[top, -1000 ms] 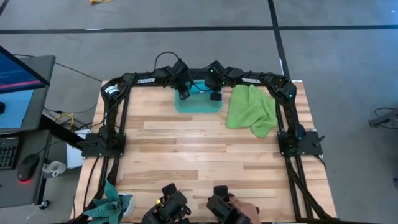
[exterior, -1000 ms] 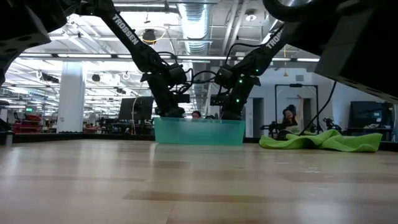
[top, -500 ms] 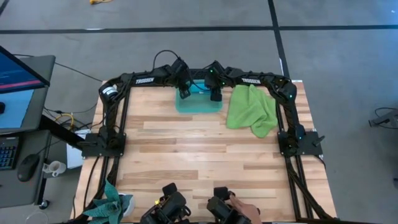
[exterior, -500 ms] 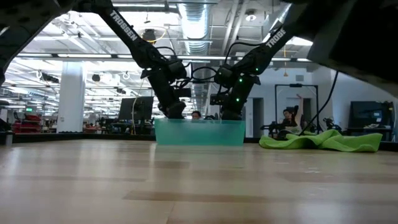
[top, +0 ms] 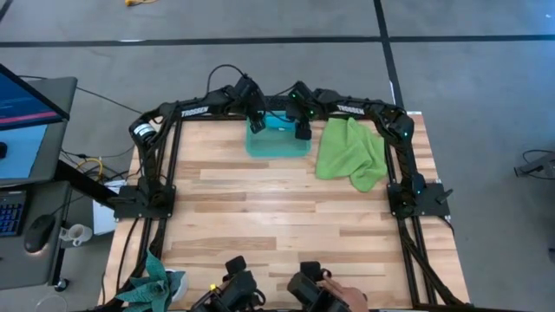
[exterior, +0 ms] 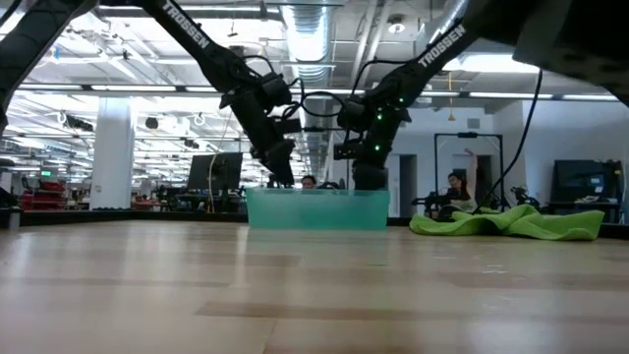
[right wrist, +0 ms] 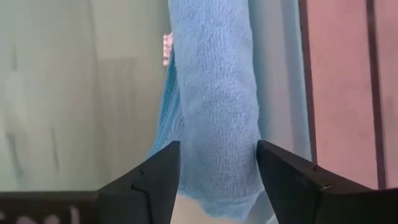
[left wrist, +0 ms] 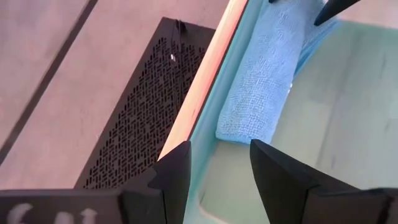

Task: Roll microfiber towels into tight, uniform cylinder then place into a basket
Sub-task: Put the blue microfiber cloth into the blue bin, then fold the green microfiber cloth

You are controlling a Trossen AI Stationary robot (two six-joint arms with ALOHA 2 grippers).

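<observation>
The see-through teal basket point(top: 277, 143) stands at the table's far edge. A sky-blue towel, rolled up point(left wrist: 261, 87), lies in it along its far wall point(right wrist: 214, 93). My left gripper point(left wrist: 217, 171) hangs open above the basket's left end, short of the roll's end. My right gripper point(right wrist: 217, 168) is open over the roll's other end, one finger on either side of it. The lime green towel point(top: 351, 154) lies crumpled on the table to the right of the basket point(exterior: 314, 208).
A darker teal cloth point(top: 154, 282) lies at the near left corner. A person's hand point(top: 342, 296) rests on the control handles at the near edge. A black perforated box point(left wrist: 140, 118) stands beyond the far edge. Bare wood stretches from the basket to the near edge.
My left gripper has risen up out of the basket's left end. The blue roll has stayed where it was in the basket.
</observation>
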